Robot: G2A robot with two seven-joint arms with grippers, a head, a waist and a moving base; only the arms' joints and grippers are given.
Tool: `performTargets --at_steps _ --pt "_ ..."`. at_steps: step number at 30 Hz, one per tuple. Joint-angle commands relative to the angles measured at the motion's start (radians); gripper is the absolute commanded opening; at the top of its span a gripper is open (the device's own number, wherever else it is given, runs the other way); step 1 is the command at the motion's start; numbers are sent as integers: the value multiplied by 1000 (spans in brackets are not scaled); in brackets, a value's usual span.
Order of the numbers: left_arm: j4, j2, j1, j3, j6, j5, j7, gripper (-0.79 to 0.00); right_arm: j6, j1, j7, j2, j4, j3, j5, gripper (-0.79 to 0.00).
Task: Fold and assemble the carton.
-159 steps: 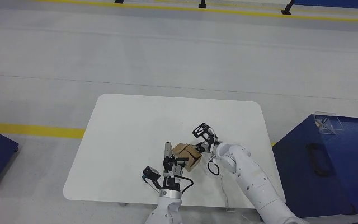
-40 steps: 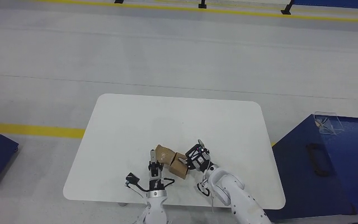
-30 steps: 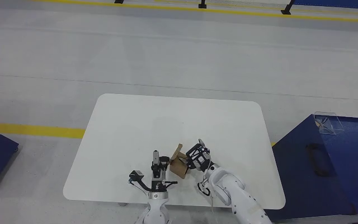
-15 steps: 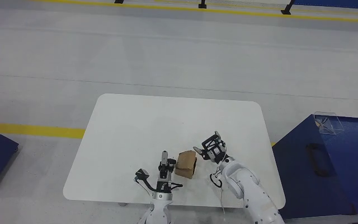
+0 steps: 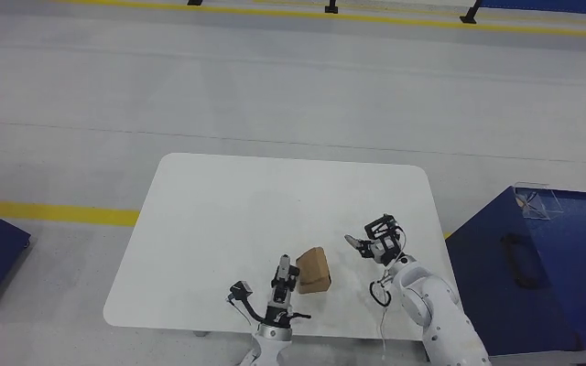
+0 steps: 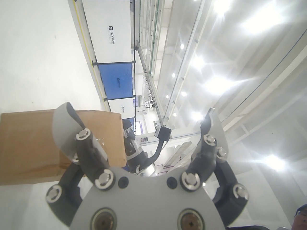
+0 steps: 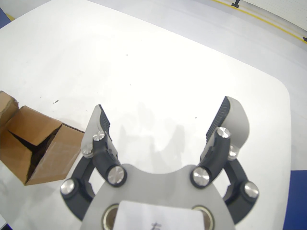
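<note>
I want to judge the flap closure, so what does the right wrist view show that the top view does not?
The right wrist view adds the end face of the brown cardboard carton, where folded flaps meet with a dark Y-shaped gap between them. The top view adds the left claw close beside the carton and the whole rounded outline of the white table. Both show the carton resting on the table and the right claw open, apart from it.

Carton [image 6: 26,144] partly behind a finger [image 6: 63,120] of the left tool [image 6: 138,108], one end past wrist views' edges.
</note>
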Motion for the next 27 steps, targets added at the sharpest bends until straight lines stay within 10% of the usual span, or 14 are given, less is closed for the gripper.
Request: performTargets --at_steps 1,6,16,23,27 --pt "-38 9 17 -4 36 40 -71 0 0 0 0 0 0 0 -1 0" --pt "-182 42 70 -80 206 -7 -322 0 -1 -6 20 2 -31 -11 -39 0" --pt "-202 46 76 -94 263 -12 -341 0 -4 -44 52 -3 -117 -5 93 0" --pt "-312 74 30 -146 675 166 -577 0 6 -70 40 1 -175 -12 49 0" --pt "-310 85 -6 -165 752 167 -722 0 -16 -63 17 4 -161 -28 13 0"
